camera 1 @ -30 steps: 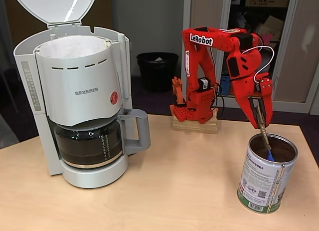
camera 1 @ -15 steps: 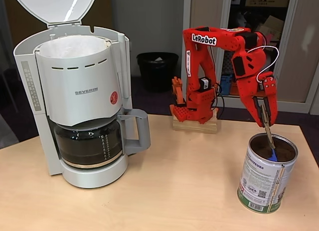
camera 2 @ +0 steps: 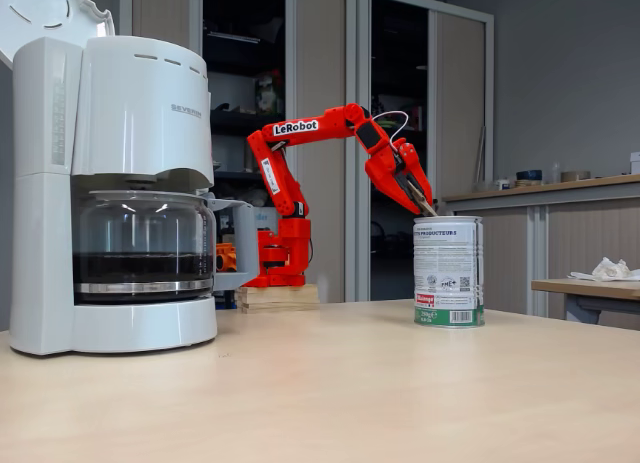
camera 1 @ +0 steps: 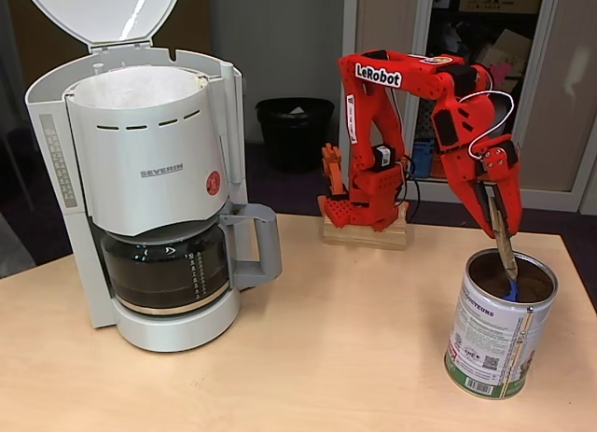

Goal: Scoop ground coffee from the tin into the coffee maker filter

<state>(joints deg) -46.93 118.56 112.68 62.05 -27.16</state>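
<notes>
One hand (camera 1: 501,225) just above tin (camera 1: 494,343), spoon (camera 1: 505,255) inside.

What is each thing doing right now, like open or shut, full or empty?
lid: flipped up, open.
coffee maker filter: sitting in the basket.
carafe: on its base, dark liquid inside.
tin: upright, open.
gripper: shut on a spoon, tip inside the tin.

A glass carafe (camera 1: 166,269) sat in the machine; a black waste bin (camera 1: 294,132) stood behind the wooden table (camera 1: 326,357).
</notes>
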